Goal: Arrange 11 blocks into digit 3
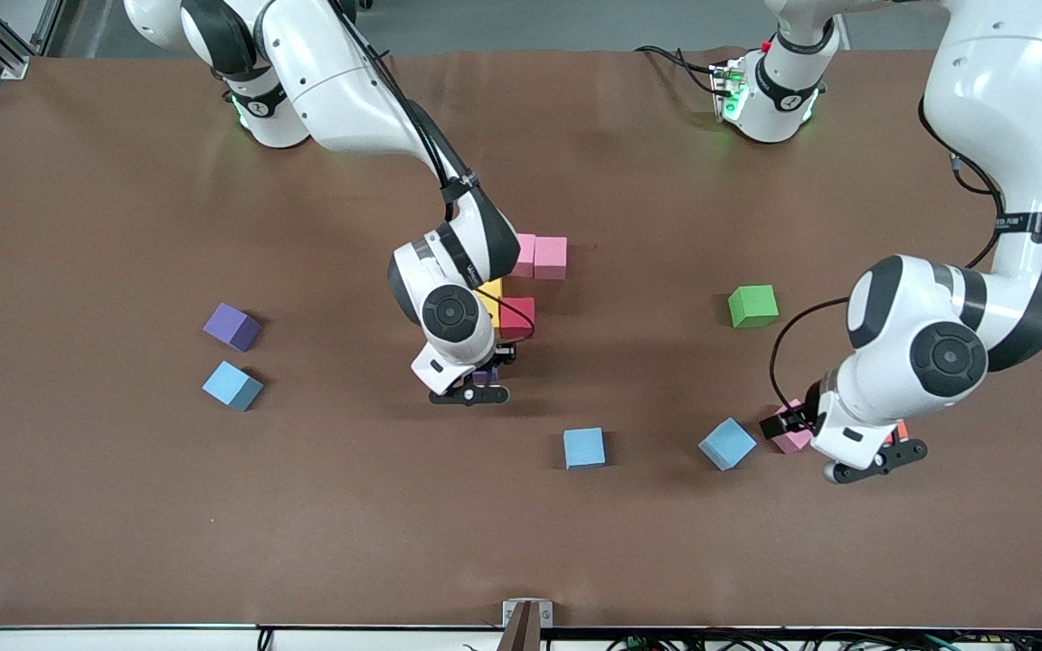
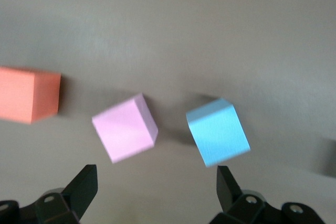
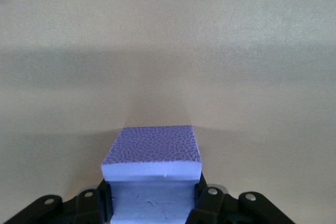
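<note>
At the table's middle, two pink cubes (image 1: 539, 256), a yellow cube (image 1: 490, 298) and a red cube (image 1: 518, 316) stand together, partly hidden by the right arm. My right gripper (image 1: 485, 375) hangs just beside the red cube, on the side nearer the front camera, shut on a purple cube (image 3: 152, 158). My left gripper (image 2: 157, 187) is open in the air over a loose pink cube (image 2: 125, 128), with a light blue cube (image 2: 218, 132) beside it. Another purple cube (image 1: 232, 325) and a light blue cube (image 1: 232, 386) lie toward the right arm's end.
A third light blue cube (image 1: 584, 448) lies nearer the front camera than the cluster. A green cube (image 1: 753, 306) sits toward the left arm's end. An orange cube (image 2: 29, 94) lies beside the loose pink one, mostly hidden under the left hand.
</note>
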